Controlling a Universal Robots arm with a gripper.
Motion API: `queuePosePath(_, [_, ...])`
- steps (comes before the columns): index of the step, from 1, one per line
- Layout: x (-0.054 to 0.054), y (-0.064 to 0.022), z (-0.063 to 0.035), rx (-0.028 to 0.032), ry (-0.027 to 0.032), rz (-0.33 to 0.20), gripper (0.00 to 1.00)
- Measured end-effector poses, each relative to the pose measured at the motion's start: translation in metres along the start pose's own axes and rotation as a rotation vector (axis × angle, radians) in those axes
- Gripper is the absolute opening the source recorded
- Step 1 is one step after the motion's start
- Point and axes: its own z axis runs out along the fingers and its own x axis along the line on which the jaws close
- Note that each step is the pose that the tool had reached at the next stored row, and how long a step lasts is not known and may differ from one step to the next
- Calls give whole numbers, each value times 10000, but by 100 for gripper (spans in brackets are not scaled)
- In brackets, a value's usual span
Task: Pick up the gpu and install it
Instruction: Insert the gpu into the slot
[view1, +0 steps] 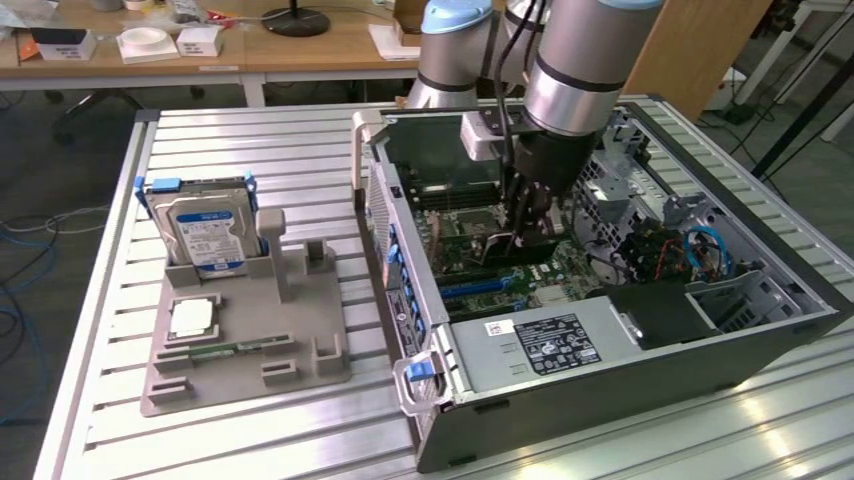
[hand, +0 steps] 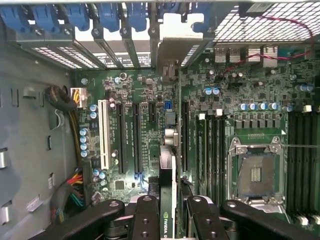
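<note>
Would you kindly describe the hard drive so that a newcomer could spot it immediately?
Start at the open computer case on the slatted metal table; towards the exterior view's left lies a grey holder tray. The hard drive stands upright at the tray's far end. Its silver body, blue-and-white label and blue side rails set it apart from the small flat parts lying lower on the tray.

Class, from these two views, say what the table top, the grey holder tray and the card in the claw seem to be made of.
Table top: probably aluminium, ribbed silvery slats with dull glare.
Holder tray: likely matte grey plastic, perhaps printed; no shine.
GPU, gripped in the claw: dark circuit board edge with a green printed strip, silvery metal bracket.
</note>
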Motion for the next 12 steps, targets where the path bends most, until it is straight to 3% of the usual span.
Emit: queuePosePath(12, [19,130,144,14,41,0,26])
